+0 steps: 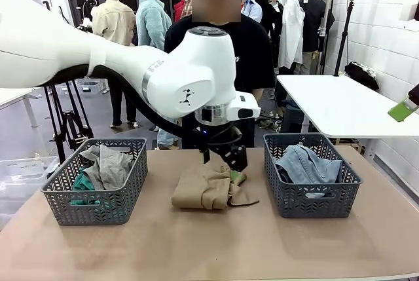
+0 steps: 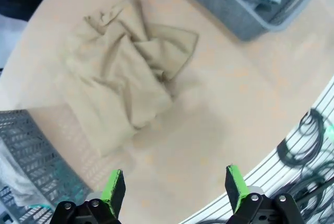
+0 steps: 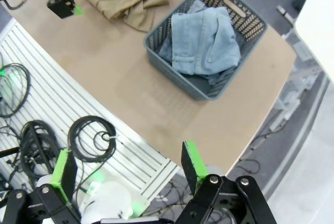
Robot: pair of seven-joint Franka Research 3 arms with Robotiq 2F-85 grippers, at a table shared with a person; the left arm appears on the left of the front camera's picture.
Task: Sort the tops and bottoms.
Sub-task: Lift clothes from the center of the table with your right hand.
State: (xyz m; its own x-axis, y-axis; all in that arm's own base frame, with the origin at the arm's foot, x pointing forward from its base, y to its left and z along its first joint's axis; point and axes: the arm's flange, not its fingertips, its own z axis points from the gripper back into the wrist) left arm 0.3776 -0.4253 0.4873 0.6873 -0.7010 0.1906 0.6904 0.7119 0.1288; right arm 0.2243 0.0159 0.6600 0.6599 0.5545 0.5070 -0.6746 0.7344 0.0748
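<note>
Tan top [image 1: 203, 189]: a loose, rumpled heap on the bare bench [image 1: 196, 248], between the two baskets and in neither.
Long axis: from the front I read it as running roughly side to side along the bench, with a flap trailing toward the right basket [image 1: 314, 202].
Left end effector [image 1: 226, 163]: jaws wide with nothing in them, hanging well above the bench, off the heap's near side.
Bearing: in the left wrist view the cloth lies ahead of the pads and off to the picture's left. I judge I'd have to shift toward the heap's middle before going down.
Nearer arm: the left, plainly. My right end effector [image 3: 128, 164] is wide and empty, high off the bench's right end and well apart from the top.
Already sorted: grey top [image 1: 111, 166] and teal top [image 1: 82, 181] in the left basket [image 1: 98, 206], denim bottoms [image 1: 306, 165] in the right basket.
Contact: no fingertip touches the cloth. The teal top is mostly buried under the grey one.
</note>
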